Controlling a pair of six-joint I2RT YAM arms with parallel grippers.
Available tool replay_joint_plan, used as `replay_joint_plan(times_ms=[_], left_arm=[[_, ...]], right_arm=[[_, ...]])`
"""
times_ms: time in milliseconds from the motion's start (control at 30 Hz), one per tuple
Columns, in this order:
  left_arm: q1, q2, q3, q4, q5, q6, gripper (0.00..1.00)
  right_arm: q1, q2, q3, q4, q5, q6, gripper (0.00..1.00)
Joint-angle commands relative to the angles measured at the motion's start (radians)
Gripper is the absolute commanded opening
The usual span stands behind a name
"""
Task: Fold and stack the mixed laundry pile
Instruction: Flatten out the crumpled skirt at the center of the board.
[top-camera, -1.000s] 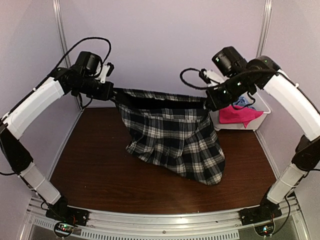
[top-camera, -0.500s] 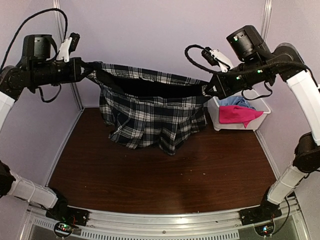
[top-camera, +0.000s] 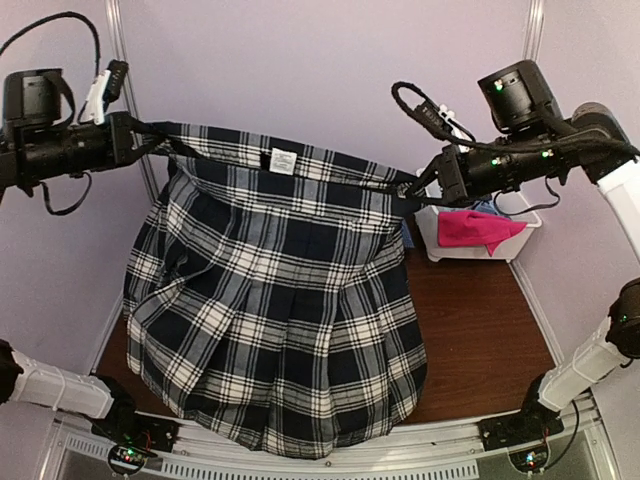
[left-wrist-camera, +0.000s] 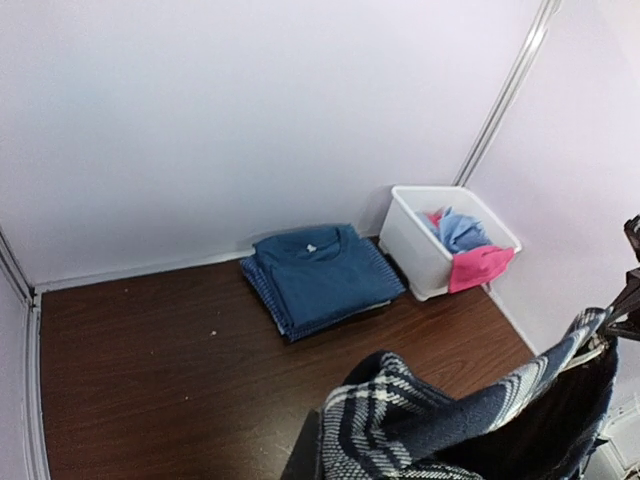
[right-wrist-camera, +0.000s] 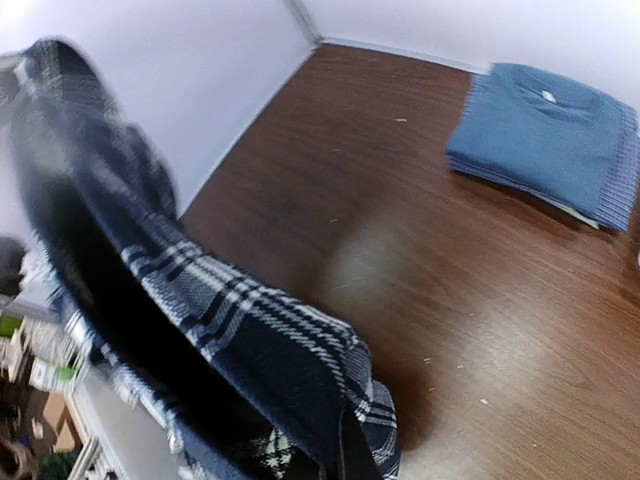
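Just changed: a second ago the plaid garment sagged in a bunch between my arms, low over the middle of the table. I have since lifted both ends and drawn them apart, so it now hangs open as one wide sheet.
Meaning for the task: I judge the shake-out still under way. The piece is spread wide, but no fold has been made in it yet.
Look of the garment: black-and-white plaid, pleated below a taut top band, with a small white label at mid-band. It reads more as a skirt than a shirt.
Where it is: in the air, strung between my two grippers and curtaining the near edge and left side of the table. I cannot tell if its hem touches the wood.
Left gripper: clamped on the left end of the band.
Right gripper: clamped on the right end. Cloth hides my fingers in both wrist views.
Already folded: a blue stack lies against the far edge, just beside the white bin.
Still waiting: a pink piece and a pale blue piece sit in that bin at the far right corner.
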Motion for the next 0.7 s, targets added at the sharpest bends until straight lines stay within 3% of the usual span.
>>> replay_joint_plan(times_ms=[0, 67, 133, 233, 333, 367, 433, 467, 567, 667], left_arm=[[0.029, 0.218, -0.007, -0.004, -0.267, -0.034, 0.0], [0.032, 0.324, -0.033, -0.027, -0.255, -0.046, 0.0], [0.033, 0.404, -0.029, -0.036, -0.192, -0.057, 0.0], [0.027, 0.366, 0.002, 0.165, -0.12, -0.028, 0.0], [0.028, 0.272, 0.011, 0.318, -0.112, -0.014, 0.0], [0.028, 0.235, -0.025, 0.378, -0.053, -0.003, 0.0], [0.022, 0.19, -0.121, 0.453, 0.167, 0.009, 0.0], [-0.006, 0.195, -0.16, 0.444, 0.233, 0.017, 0.0], [-0.241, 0.309, -0.172, 0.337, 0.265, 0.114, 0.0], [-0.402, 0.476, -0.028, 0.173, 0.249, 0.167, 0.0]], right_arm=[[-0.337, -0.125, -0.361, 0.078, 0.006, -0.041, 0.0], [-0.418, -0.085, -0.491, 0.171, -0.042, -0.083, 0.0], [-0.428, -0.003, -0.483, 0.211, -0.09, -0.115, 0.0], [-0.419, 0.077, -0.218, 0.211, -0.102, -0.12, 0.0], [-0.424, 0.151, 0.21, 0.103, -0.073, -0.152, 0.0], [-0.422, 0.15, 0.284, 0.103, -0.078, -0.154, 0.0], [-0.417, 0.069, 0.157, 0.207, -0.158, -0.125, 0.0], [-0.409, 0.004, -0.053, 0.284, -0.232, -0.107, 0.0], [-0.265, -0.031, -0.426, 0.471, -0.378, -0.056, 0.0], [-0.129, 0.04, -0.407, 0.462, -0.391, -0.068, 0.0]])
